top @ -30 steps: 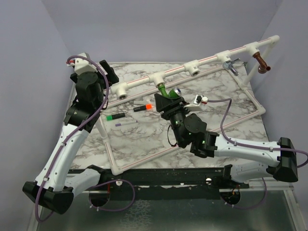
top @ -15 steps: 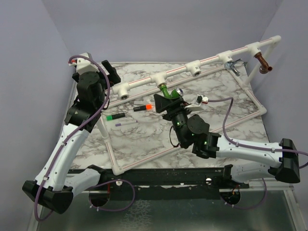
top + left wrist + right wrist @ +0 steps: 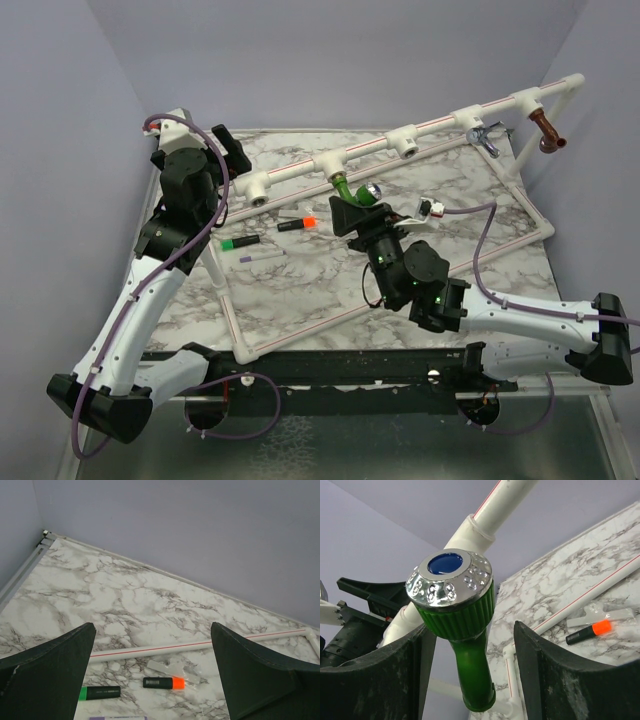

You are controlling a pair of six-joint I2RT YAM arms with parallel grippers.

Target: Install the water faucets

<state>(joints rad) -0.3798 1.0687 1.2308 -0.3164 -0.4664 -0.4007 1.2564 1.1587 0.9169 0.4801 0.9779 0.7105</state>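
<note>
Two parted fingers (image 3: 370,680) of the right pincer (image 3: 472,640) are flanking the green faucet (image 3: 455,617), not clamping it; the left pincer (image 3: 152,630) is gaping wide. It is hovering above the tabletop (image 3: 100,580).

I'm driving two matching arms. The left arm (image 3: 150,290) and right arm (image 3: 520,318) have white shells on the long links and black housings at the joints and bases. A purple cable (image 3: 180,120) loops along each. Small green lights (image 3: 383,263) glow on the right one. The left gripper (image 3: 152,627) and right gripper (image 3: 472,627) carry dark, matte, wedge-shaped fingers (image 3: 570,680), lightly scuffed.
</note>
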